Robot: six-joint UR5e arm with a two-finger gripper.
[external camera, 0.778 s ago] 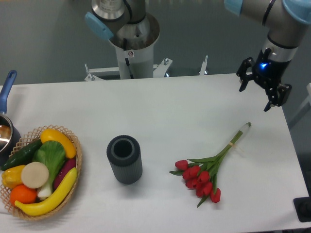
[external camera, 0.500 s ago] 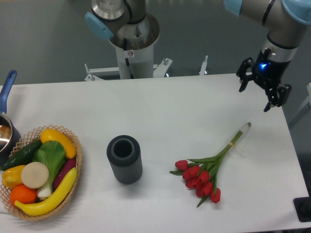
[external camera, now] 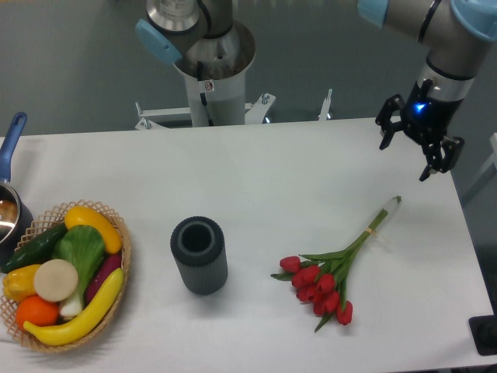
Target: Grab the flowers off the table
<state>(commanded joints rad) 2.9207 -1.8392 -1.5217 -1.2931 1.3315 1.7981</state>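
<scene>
Saucepan (external camera: 9, 203) cut off at left edge; end effector (external camera: 404, 160) fingers spread.

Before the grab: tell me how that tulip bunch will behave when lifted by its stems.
The flowers probably weigh little: thin stems, small buds. Gripped near the bound stem end, the red heads would likely droop. The open gripper might crush or slip on such slender stems.

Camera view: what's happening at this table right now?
The arm's gripper hangs open above the far right part of the table, holding nothing. The flowers lie flat nearer the front, red buds toward the camera, stems pointing up toward the gripper, not yet touched. A dark cylinder and a basket of vegetables sit to the left.
</scene>
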